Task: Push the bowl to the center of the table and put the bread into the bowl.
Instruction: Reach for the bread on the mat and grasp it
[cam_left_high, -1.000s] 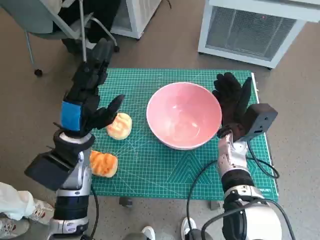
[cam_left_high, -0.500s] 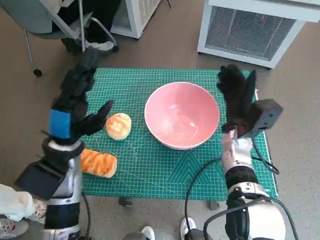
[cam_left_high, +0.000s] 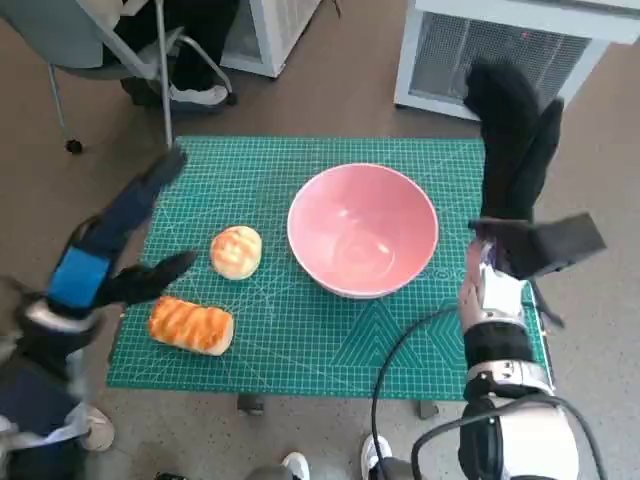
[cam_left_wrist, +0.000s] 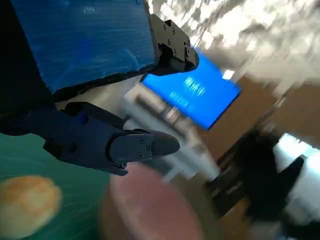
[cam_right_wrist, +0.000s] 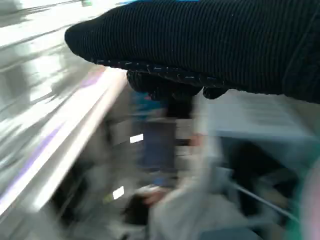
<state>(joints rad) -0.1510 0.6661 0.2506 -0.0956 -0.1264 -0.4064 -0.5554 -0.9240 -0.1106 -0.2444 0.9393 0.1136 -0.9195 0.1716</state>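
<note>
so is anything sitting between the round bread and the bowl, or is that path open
Nothing visible blocks it. The round bread lies on the green mat just beside the pink bowl, with only bare mat between them. The long bread lies off that line.

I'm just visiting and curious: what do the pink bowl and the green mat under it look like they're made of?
The pink bowl looks like glazed ceramic or glossy plastic: smooth, with soft highlights inside. Which one can't be told. The green mat looks like a matte, rubbery cutting mat, printed with a fine grid and angle lines.
</note>
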